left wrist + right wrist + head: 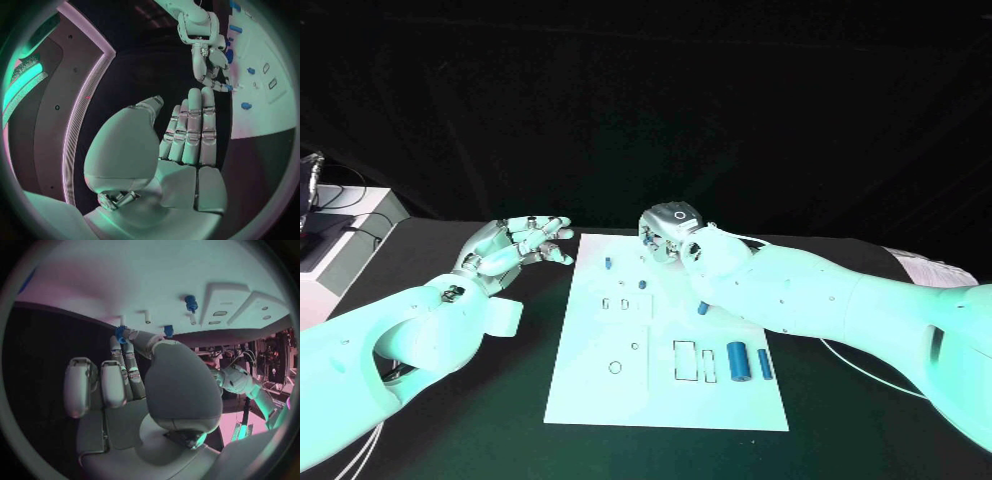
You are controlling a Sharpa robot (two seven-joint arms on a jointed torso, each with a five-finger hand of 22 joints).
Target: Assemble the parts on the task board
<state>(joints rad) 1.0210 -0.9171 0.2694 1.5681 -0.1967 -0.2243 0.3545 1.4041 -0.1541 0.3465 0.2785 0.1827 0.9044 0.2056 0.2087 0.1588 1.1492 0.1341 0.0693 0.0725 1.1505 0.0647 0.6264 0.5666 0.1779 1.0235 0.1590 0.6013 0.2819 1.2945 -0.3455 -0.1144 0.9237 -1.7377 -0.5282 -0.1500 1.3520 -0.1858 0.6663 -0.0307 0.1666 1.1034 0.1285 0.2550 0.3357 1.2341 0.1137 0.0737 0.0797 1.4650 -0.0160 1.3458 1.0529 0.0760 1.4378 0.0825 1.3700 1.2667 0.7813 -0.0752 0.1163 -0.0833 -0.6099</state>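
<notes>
Two white robot arms reach over a black worktop [473,420] toward a white task board [610,395] lying flat in the middle.

The left hand [514,245] hangs above the worktop just beside the board's far left corner. Its fingers [195,125] are extended side by side and hold nothing, seen plainly from the left wrist.

The right hand [672,235] is over the far edge of the board, fingers pointing down. In the right wrist view its thumb and a fingertip [125,335] pinch a small blue part [120,333], holding it right at the board surface near a few thin white pegs [147,317]; the remaining fingers are curled back toward the palm. Whether the part touches the board cannot be told.

On the board, a small blue peg [607,263] stands near the far left area, close to the right hand. Two larger blue cylinders [737,362] lie side by side near the board's right edge, in the half nearer the robot, next to a pair of rectangular outlined slots [685,361]. A further small blue piece [704,308] shows just under the right forearm. Small rectangular recesses [625,303] and an oval hole [616,367] mark the board's middle and left.
</notes>
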